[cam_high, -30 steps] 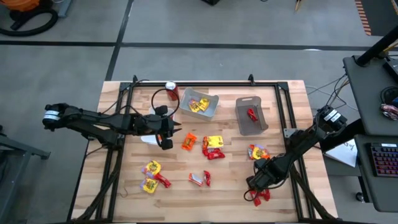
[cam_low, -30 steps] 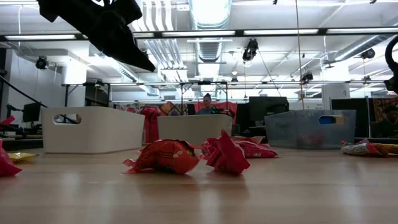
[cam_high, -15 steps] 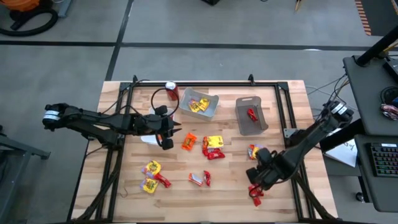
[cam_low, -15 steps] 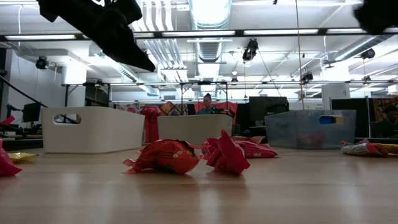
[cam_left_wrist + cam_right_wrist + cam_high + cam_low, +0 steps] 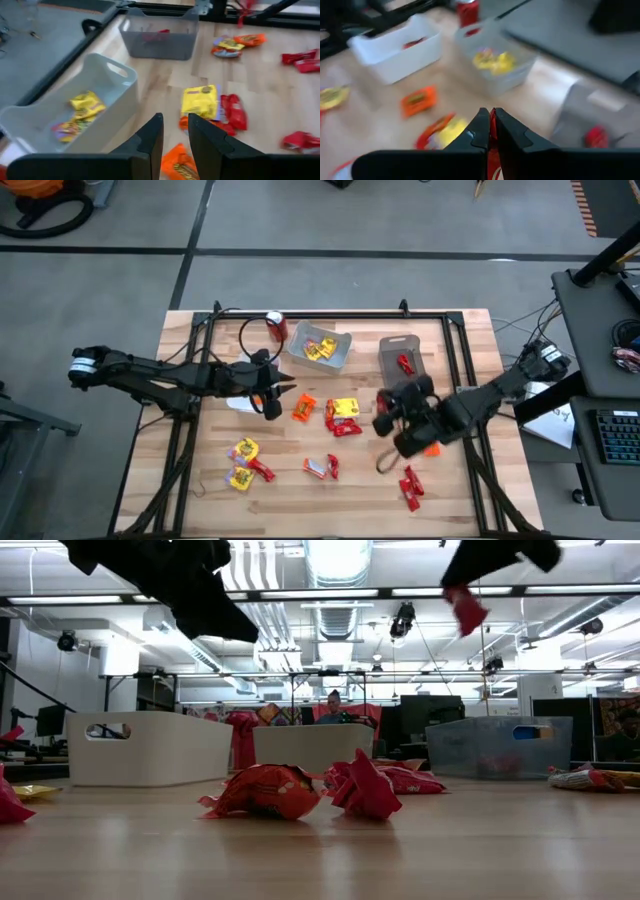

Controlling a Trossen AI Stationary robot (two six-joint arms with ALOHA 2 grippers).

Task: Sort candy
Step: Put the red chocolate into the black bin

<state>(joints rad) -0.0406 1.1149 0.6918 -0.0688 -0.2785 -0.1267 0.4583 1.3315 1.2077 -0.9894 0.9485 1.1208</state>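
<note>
The candy lies scattered on the wooden table: an orange piece (image 5: 303, 407), a yellow and red cluster (image 5: 343, 415), yellow ones (image 5: 243, 450), red ones (image 5: 410, 488). A white bin (image 5: 322, 348) holds yellow candy. A grey bin (image 5: 405, 365) holds a red piece. My right gripper (image 5: 384, 418) hangs high over the table's middle right, just on the near side of the grey bin, shut on a red candy (image 5: 465, 608). My left gripper (image 5: 175, 125) hovers left of the orange piece, fingers slightly apart, with nothing between them. My right gripper pinches the red candy between its two fingers; a thin red strip of wrapper (image 5: 491, 127) shows between the fingertips. The fingers slant downward, coming from the table's right. The candy hangs below them, lifted well clear of the table.
A red soda can (image 5: 277, 327) stands at the far edge beside the white bin. A black metal frame (image 5: 450, 340) runs around the table top. More candy (image 5: 265, 792) lies near the front edge in the low view.
My right gripper has risen from the table's near right corner with the red candy. It has swung toward the table's middle and the grey bin, turning as it went. The candy has been lifted clear, while other red pieces stay on the table there.
</note>
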